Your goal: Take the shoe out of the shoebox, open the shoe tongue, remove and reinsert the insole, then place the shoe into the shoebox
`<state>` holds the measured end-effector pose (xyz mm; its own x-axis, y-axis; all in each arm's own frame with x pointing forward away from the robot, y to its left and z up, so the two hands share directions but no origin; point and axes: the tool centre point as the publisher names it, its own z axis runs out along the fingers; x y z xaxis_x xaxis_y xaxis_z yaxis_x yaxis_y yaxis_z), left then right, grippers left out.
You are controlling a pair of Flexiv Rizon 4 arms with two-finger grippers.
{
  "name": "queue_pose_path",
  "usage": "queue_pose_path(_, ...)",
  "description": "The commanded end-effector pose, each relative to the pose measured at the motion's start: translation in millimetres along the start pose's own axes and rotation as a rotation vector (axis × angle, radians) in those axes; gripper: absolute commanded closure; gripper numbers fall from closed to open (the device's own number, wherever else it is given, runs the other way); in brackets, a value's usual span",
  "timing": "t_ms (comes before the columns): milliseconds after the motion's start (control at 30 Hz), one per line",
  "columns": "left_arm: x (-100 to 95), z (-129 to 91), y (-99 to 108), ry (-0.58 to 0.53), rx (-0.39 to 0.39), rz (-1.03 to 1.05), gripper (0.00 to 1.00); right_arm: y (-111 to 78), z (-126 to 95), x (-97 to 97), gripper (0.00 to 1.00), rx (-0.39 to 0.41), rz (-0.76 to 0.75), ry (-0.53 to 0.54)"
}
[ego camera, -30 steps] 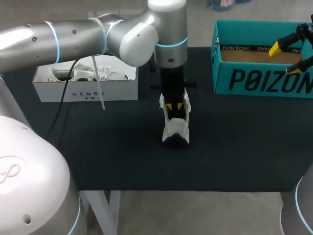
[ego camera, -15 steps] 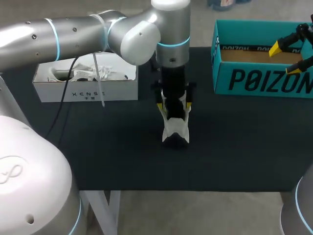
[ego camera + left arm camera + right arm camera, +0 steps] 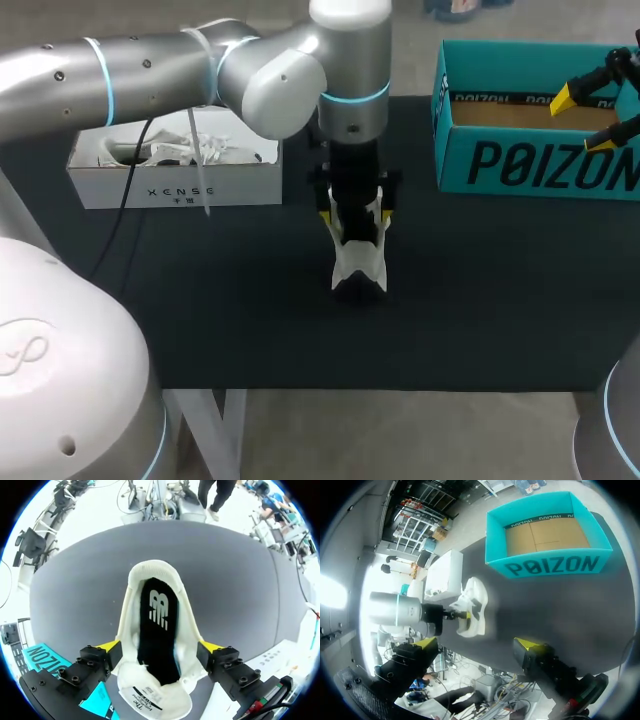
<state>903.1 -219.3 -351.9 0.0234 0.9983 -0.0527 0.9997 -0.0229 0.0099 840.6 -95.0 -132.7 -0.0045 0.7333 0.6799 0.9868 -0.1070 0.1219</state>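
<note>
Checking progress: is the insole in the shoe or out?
In: the black insole lies inside the shoe, visible through its opening.

1. A white rectangular cardboard box (image 3: pixel 176 184) with an open top sits at the far left of the table, its long side facing the near edge.
2. A loose white tangle (image 3: pixel 185 150) lies inside that box; what it is cannot be made out.
3. A black matte table top (image 3: pixel 250 330) lies under the box and spreads right and nearer.
</note>
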Motion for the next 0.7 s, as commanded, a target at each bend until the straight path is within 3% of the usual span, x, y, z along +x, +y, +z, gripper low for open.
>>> queue_pose_path(33, -0.1, 1, 7, 0.009, -0.001, -0.015, 0.0, -0.7, 0, 0.1, 0.0, -0.001, 0.002, -0.002)
queue_pose_path(300, -3.1, 0, 24, 0.006, 0.007, -0.04, 0.0, -0.7, 0, 0.1, 0.0, -0.001, 0.002, -0.002)
queue_pose_path(700, -1.7, -3, 33, 0.024, 0.012, -0.045, 0.0, -0.7, 0, 0.1, 0.0, -0.001, 0.002, -0.002)
